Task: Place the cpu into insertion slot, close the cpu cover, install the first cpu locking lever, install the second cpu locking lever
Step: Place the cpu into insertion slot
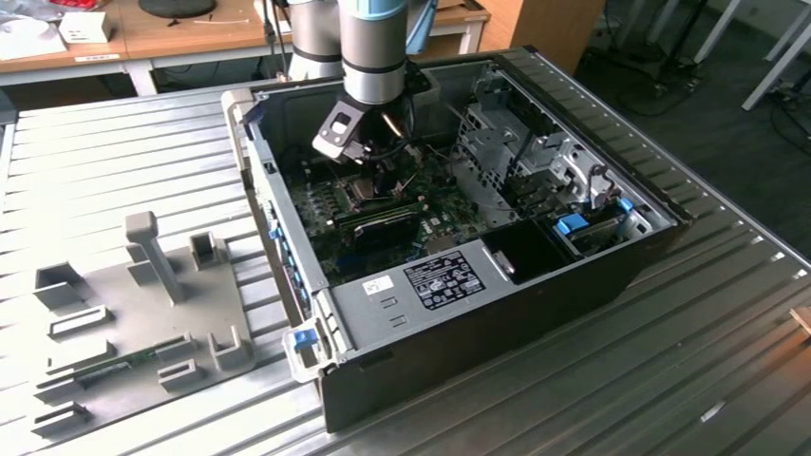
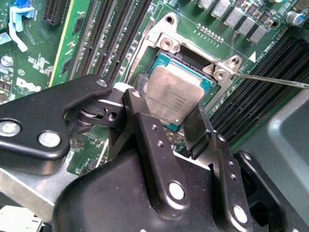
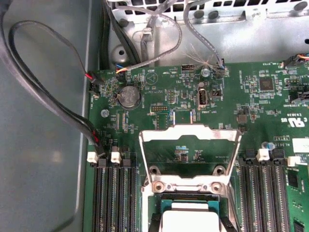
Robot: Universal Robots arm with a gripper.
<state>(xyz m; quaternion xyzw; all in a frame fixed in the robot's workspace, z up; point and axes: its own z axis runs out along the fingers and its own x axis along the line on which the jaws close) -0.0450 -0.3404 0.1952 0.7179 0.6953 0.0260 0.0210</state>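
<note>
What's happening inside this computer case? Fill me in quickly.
A robot arm reaches into the open computer case, over the green motherboard. Its hand is down at the cpu, which lies in or just above the insertion slot; whether it grips the chip cannot be told. The cpu cover stands flipped open, so nothing is closed or latched yet.

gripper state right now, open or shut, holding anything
gripper: shut on the cpu, a finger at each of two opposite edges, over the insertion slot
</note>
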